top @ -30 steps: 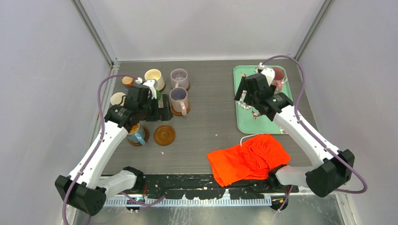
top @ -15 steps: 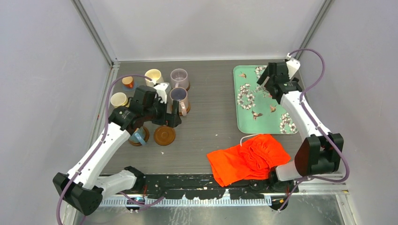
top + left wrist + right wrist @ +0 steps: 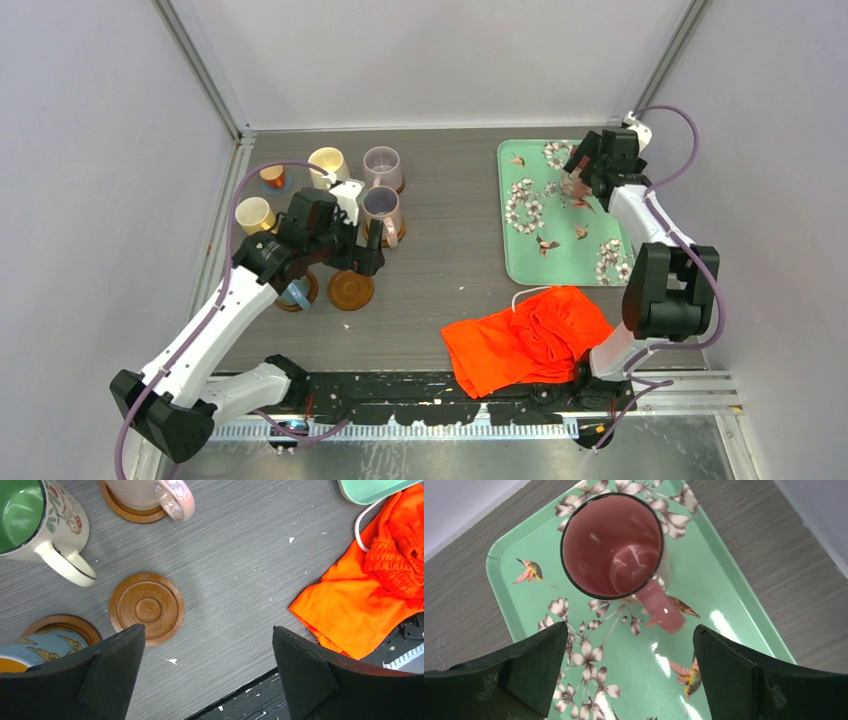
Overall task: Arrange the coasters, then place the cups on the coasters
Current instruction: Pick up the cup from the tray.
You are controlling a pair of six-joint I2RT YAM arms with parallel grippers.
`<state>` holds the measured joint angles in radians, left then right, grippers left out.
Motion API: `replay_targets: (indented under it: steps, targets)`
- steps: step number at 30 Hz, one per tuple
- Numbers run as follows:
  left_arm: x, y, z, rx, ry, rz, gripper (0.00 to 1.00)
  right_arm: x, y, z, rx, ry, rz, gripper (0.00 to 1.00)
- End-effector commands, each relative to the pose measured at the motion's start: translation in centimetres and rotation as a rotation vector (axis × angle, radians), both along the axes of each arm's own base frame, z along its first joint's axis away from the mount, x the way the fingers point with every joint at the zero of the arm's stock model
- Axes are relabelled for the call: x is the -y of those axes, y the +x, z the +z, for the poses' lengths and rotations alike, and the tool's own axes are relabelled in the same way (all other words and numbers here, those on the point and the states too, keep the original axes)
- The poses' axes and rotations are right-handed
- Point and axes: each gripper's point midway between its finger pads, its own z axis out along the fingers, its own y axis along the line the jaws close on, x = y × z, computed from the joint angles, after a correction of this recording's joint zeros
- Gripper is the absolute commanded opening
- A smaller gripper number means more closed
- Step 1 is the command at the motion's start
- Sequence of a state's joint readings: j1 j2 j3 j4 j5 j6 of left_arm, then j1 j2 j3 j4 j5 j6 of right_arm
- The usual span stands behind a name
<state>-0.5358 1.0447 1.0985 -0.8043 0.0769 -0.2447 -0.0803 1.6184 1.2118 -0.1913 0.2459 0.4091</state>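
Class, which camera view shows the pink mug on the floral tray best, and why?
The right wrist view: the pink mug fills it from above, rim, inside and handle clear, standing on the tray. In the top external view the right arm covers it. The left wrist view shows only a tray corner.

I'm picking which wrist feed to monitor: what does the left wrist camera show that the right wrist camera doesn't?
Only the left wrist view: a bare wooden coaster, a green-inside mug, a blue mug and a lilac mug each on a coaster, and an orange cloth. Only the right wrist view: a pink mug standing on the teal tray. Both: that tray, just a corner in the left view, and the grey table.
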Motion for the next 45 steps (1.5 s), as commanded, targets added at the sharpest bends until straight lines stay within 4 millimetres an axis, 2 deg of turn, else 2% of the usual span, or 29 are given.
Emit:
replay_targets:
  steps: [1,7,13,19,24,27,33,38,45]
  targets:
    - [-0.1,0.7,0.8,0.072,0.010,-0.004,1.00,-1.5,3.1,0.7,0.100,-0.008,0.140,1.00]
    - [-0.6,0.9,0.6,0.083,0.033,0.010,1.00,-2.9,4.3,-0.2,0.095,0.043,0.209,1.00]
    - [-0.6,1.0,0.3,0.079,0.039,0.010,1.00,-3.7,4.2,0.0,0.088,0.079,0.199,1.00]
    - [-0.5,1.1,0.0,0.075,0.044,0.007,1.00,-4.9,4.0,-1.4,-0.021,0.018,0.187,1.00]
    - [-0.5,1.1,0.1,0.076,0.047,0.009,1.00,-3.2,3.5,-2.9,-0.110,-0.043,0.091,1.00]
    - [-0.5,1.0,0.1,0.077,0.047,0.007,1.00,-2.5,3.4,-2.9,-0.131,-0.069,0.059,0.99]
    - [-0.4,1.0,-0.1,0.074,0.049,0.004,1.00,-1.7,3.6,-2.7,-0.162,-0.119,0.050,0.91]
    - [-0.4,0.9,-0.1,0.075,0.049,0.001,1.00,-1.9,4.0,-3.0,-0.188,-0.125,0.081,0.80]
    - [-1.0,1.2,0.0,0.097,0.069,0.024,1.00,-2.2,4.5,-3.5,-0.200,-0.124,0.105,0.72]
